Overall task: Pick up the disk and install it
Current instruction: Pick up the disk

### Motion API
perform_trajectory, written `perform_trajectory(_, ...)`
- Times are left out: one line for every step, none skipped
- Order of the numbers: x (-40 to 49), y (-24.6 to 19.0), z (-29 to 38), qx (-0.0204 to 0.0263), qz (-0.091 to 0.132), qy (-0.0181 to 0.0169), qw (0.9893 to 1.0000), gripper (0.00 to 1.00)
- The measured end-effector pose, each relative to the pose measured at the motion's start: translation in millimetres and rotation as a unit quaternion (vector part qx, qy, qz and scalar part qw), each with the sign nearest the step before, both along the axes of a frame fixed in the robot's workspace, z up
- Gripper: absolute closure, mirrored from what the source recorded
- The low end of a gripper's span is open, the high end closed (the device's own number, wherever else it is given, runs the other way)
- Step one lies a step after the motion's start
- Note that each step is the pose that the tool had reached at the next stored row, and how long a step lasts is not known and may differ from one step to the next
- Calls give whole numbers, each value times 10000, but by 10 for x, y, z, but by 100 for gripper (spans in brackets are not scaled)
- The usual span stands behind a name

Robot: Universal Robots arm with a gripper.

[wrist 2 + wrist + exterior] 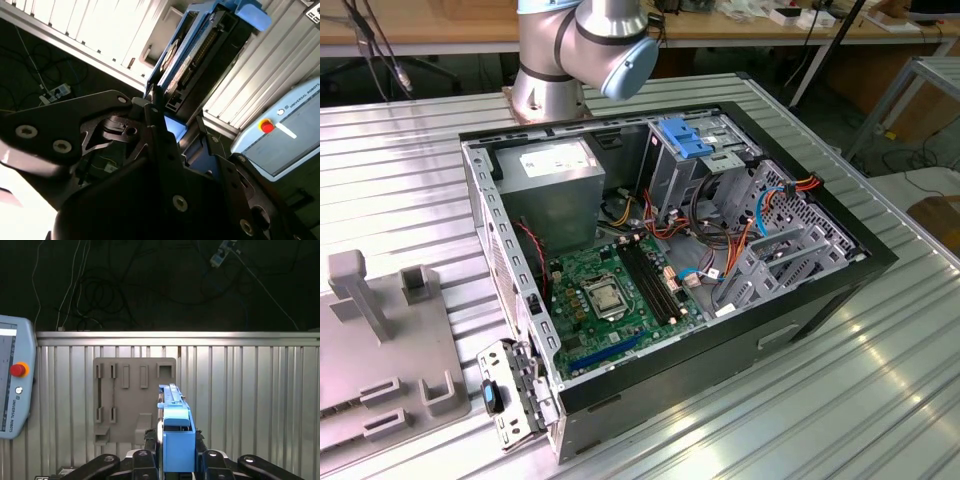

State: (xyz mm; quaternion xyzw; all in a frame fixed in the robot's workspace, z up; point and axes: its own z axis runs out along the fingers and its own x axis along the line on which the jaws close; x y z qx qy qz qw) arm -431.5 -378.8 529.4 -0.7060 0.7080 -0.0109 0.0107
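Observation:
The disk [173,422] is a dark drive in a bright blue carrier, seen edge-on in the first wrist view. It stands between the black fingers [150,437] of my gripper [175,442], which is shut on it. Behind it lies the grey fixture plate [125,405] on the ribbed metal table. In the second wrist view the disk [200,55] reaches away from the gripper [172,122], its blue end tab [252,15] at the far end. The open computer case [670,250] lies on the table in the exterior view.
Inside the case are a green motherboard [610,295], a power supply [555,185], a drive cage with a pale blue bracket [682,135] and loose cables [720,240]. The fixture plate [380,350] sits at the exterior view's left. A teach pendant [15,385] rests on the table.

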Motion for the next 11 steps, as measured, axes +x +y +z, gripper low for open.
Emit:
perform_trajectory(20,0,-6,-2,0,0,10000,63)
perform_trajectory(19,0,-11,-8,-1,-5,10000,63)
perform_trajectory(21,0,-11,-13,0,-7,10000,63)
perform_trajectory(31,0,-10,-16,0,-6,10000,63)
perform_trajectory(41,0,-11,-17,0,-6,10000,63)
perform_trajectory(65,0,-11,-18,0,-6,10000,63)
perform_trajectory(92,0,-11,-18,0,-6,10000,63)
perform_trajectory(145,0,-11,-18,0,-6,10000,63)
perform_trajectory(198,0,-13,-18,0,-6,10000,63)
perform_trajectory(260,0,-14,-18,0,-6,10000,63)
perform_trajectory(318,0,-17,-18,0,-6,10000,63)
